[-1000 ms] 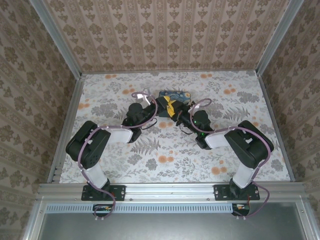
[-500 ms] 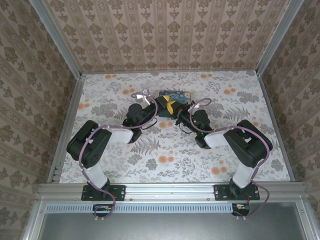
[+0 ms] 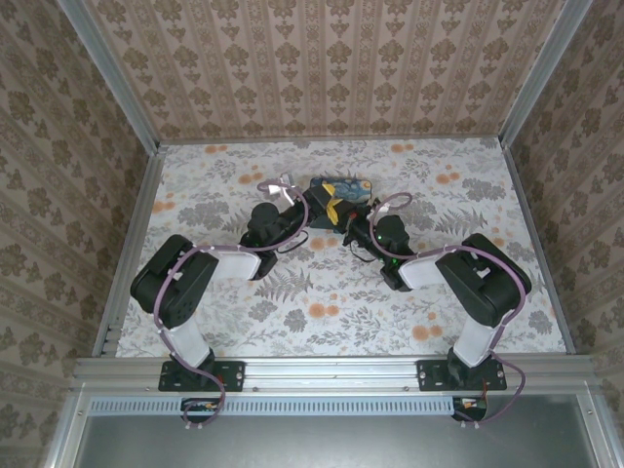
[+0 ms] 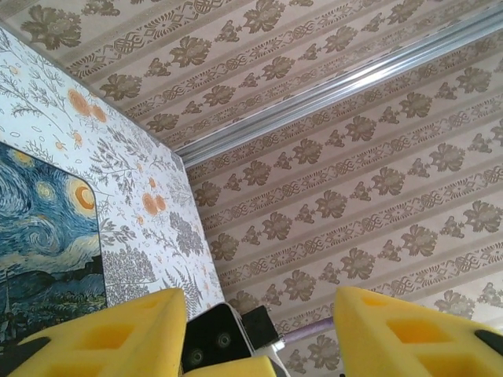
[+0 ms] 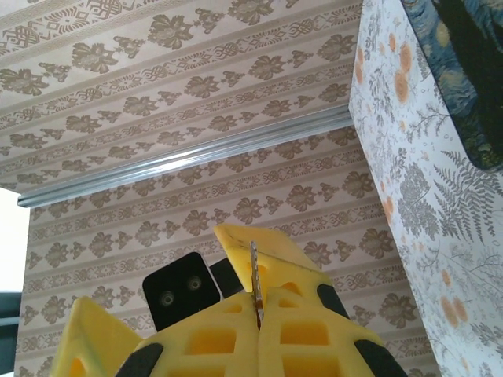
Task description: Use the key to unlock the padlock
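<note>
Evidently unfinished: the right claw (image 5: 258,314) is clenched on the key (image 5: 254,271), while the left claw (image 4: 259,330) stands released and empty beside the blue tin (image 4: 39,236) near the desk's (image 3: 322,312) far edge. I cannot make out the padlock, so the unlocking looks yet to come.

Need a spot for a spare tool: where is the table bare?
Bare: the far strip between blue tin and back wall, both far corners, the near patch by the front rail. Crowded: the middle, where left gripper and right gripper meet at the tin.
</note>
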`<state>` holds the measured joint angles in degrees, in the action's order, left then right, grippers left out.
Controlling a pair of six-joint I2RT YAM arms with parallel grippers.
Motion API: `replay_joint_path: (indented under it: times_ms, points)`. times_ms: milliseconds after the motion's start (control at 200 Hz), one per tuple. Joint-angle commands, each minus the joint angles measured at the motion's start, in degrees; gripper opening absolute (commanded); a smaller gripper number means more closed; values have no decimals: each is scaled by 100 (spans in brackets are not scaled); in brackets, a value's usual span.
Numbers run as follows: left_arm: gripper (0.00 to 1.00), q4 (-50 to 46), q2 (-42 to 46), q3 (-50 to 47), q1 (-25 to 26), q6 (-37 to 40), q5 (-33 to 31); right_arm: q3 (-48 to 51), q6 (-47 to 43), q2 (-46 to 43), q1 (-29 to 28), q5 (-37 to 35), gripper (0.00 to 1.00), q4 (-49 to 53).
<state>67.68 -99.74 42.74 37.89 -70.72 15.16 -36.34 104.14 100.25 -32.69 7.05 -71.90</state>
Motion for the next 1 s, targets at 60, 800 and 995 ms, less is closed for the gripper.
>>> replay_joint_path:
  times_ms: [60,800,995]
  points:
    - [58,-88,30,-181,-113,-250,74,57,-235,-70,28,12,0,-290]
    - [63,-1864,1022,-431,-327,-577,608,13,-3426,-1670,153,429,0,3150]
    - [58,-1898,818,-267,-208,-648,675,-84,-3514,-1613,80,446,0,3121]
